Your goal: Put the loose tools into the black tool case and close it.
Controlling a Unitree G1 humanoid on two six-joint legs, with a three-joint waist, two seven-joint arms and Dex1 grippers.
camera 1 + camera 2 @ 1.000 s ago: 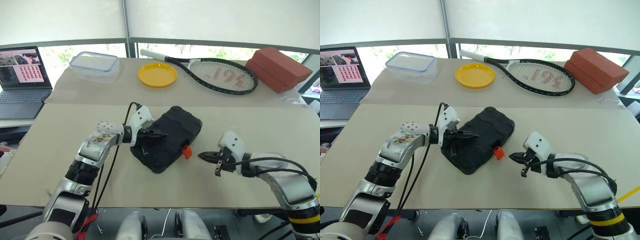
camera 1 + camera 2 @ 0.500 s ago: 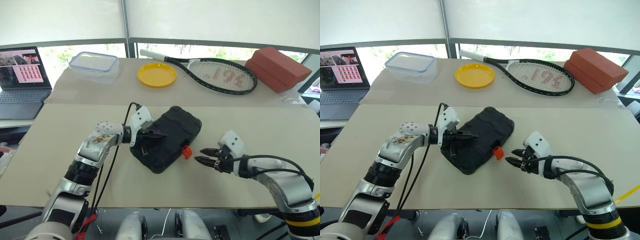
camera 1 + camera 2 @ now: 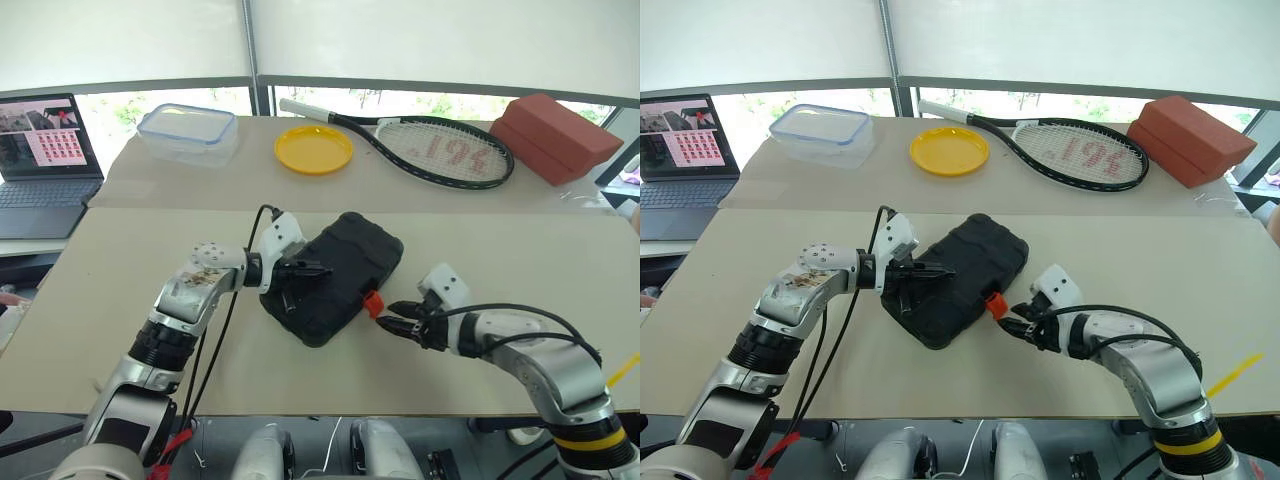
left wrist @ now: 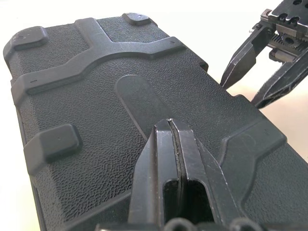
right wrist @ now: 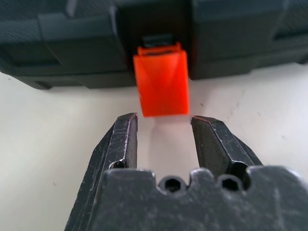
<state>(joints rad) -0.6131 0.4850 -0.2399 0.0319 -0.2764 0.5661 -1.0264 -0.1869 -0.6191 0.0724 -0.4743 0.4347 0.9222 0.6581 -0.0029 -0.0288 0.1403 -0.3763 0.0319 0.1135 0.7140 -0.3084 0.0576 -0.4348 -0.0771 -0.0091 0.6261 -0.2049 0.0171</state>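
red marking on tennis racket (image 3: 440, 150) strings, not legible, laptop (image 3: 42, 150) screen content too small to read

Head stereo pair: high, looking fwd/down over whole table (image 3: 120, 330). L wrist cam: close over black tool case (image 4: 120, 106) lid. R wrist cam: very close, facing orange latch (image 5: 162, 79). All share case.

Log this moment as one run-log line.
case: black tool case lid down | orange latch unfastened | left gripper shut, on lid | right gripper open, at latch
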